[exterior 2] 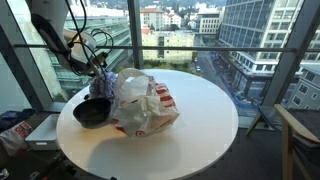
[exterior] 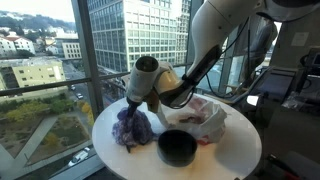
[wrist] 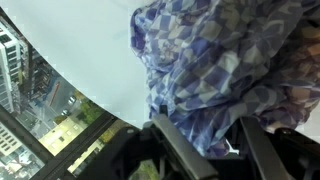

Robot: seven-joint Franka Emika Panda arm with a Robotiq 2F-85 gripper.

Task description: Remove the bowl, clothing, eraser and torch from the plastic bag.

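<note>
Purple and lilac checked fabric, the clothing (wrist: 225,65), fills most of the wrist view, bunched in soft folds on the round white worktop (wrist: 80,70). The tool (wrist: 200,122) comes in from the bottom of that view with its two dark fingers (wrist: 172,148) standing apart and a fold of the garment bulging into the gap between them. Whether the pads touch the cloth cannot be told, but the jaws are not pressed together.

In both exterior views the clothing (exterior: 133,128) (exterior 2: 106,84) lies as a crumpled heap on the worktop (exterior: 240,150) (exterior 2: 200,110) near its edge, outside the plastic bag (exterior: 207,118) (exterior 2: 145,105), and the tool (exterior: 135,103) (exterior 2: 98,72) hangs directly over it at the end of the white arm (exterior: 215,35).

The matte black bowl (exterior: 177,148) (exterior 2: 92,113) stands upright on the worktop, also outside the bag and just beside it, with the clothing close on its other side. Whether the bowl touches the bag cannot be told.

The bag is a wrinkled, whitish translucent heap with red-pink markings, puffed up near the middle of the worktop. What it holds does not show through the plastic.

Tall window panes (exterior 2: 180,30) surround the worktop, with city buildings beyond the glass
</note>
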